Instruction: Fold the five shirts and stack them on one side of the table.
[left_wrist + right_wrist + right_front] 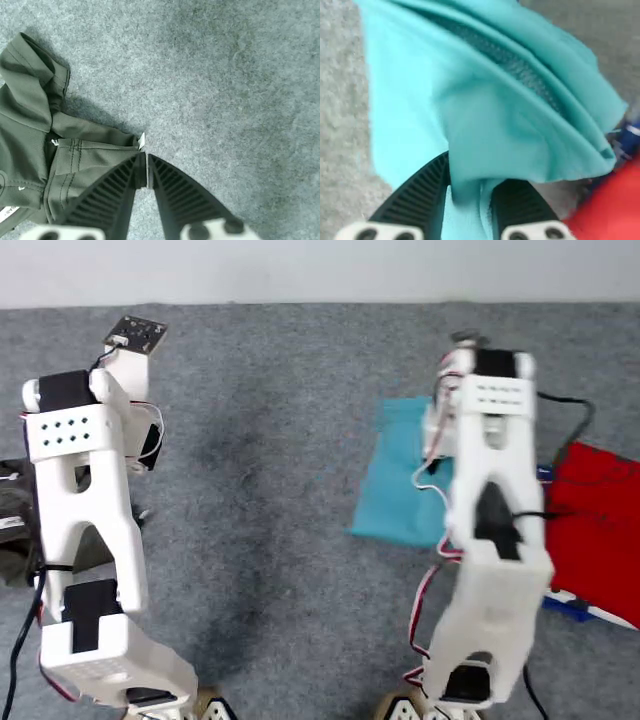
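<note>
A dark olive shirt (30, 150) lies crumpled on the grey carpeted table, at the left edge in the high view (12, 535). My left gripper (146, 171) hovers shut just past that shirt's hem corner and its small white tag (141, 141). A teal shirt (400, 490) lies at centre right, partly under the right arm (490, 530). My right gripper (467, 195) is shut on a bunched fold of the teal shirt (485, 110), which drapes away from its fingers. A red shirt (600, 520) lies flat at the right edge.
Blue cloth (565, 605) pokes out from under the red shirt's near edge. Bare grey carpet (270, 460) stretches between the two arms. The left arm (85, 520) stands over the olive shirt's side of the table.
</note>
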{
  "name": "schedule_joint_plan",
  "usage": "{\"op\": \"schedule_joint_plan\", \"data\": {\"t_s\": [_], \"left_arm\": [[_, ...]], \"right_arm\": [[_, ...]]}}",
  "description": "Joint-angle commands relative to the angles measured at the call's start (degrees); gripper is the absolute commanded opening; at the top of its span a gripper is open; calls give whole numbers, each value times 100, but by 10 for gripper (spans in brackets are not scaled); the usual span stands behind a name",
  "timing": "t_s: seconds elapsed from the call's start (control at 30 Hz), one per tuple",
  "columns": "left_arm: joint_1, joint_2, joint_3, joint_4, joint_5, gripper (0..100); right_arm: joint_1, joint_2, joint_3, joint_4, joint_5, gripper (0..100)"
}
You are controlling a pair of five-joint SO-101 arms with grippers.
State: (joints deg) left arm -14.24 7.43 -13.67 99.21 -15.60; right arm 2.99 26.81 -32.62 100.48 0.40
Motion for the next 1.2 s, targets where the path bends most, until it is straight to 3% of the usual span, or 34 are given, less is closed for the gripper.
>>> {"op": "schedule_joint_plan", "data": {"t_s": [0.0,0.43,0.77,1.03,1.17], "left_arm": [[-9,-343,-22,141,-26,15],[-9,-343,-22,141,0,15],[-9,-352,-22,141,9,15],[-9,-352,-22,141,9,15],[-9,-352,-22,141,9,15]], "right_arm": [[374,-1270,475,233,229,8],[2273,-3187,1222,215,1960,8],[3697,-2686,2145,-1569,3209,8],[4171,-2264,2198,-2404,4062,14],[4233,-2220,2198,-2404,4070,136]]}}
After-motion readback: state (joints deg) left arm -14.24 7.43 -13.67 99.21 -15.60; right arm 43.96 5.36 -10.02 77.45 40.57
